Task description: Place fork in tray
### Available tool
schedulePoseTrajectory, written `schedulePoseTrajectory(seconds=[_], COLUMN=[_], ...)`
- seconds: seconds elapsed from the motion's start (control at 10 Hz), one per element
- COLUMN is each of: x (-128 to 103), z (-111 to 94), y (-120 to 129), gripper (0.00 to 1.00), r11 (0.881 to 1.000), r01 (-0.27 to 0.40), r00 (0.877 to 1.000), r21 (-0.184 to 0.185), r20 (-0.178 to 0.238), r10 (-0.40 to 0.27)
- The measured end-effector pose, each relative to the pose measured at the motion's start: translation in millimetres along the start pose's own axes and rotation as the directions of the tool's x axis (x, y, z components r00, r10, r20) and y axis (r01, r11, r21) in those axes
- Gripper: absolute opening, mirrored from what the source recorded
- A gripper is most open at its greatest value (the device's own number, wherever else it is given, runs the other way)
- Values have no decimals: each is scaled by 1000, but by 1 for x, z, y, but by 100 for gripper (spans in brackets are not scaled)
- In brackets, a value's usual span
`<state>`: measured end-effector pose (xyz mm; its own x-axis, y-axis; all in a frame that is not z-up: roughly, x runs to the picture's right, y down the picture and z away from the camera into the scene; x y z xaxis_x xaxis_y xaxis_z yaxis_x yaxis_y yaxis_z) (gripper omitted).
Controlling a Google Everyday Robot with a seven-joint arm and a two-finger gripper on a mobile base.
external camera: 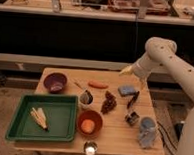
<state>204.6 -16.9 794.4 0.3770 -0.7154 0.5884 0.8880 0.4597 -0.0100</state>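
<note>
The green tray (16,129) sits at the table's front left and holds a pale yellow item (38,117). A slim dark utensil (133,99), which may be the fork, lies right of centre beside a blue sponge (126,90). A thin pale stick-like item (80,84) lies near a carrot (98,85). My gripper (126,71) hangs over the table's back edge, just above and behind the sponge and apart from it. It holds nothing that I can see.
A purple bowl (55,81) stands at the back left, and an orange bowl (89,124) holding an orange stands next to the tray. Also on the table are a metal cup (86,97), a dark cluster (109,102), a small metal item (132,118), a bluish bag (147,131) and a white cup (90,150).
</note>
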Motion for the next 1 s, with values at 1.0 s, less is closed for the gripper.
schedulePoseTrajectory(seconds=[1.0], x=[-41], z=[42], y=[-189], gripper=[80], r11=[691], r01=[704], r00=[670], r21=[-163], r20=[-168], r10=[-723])
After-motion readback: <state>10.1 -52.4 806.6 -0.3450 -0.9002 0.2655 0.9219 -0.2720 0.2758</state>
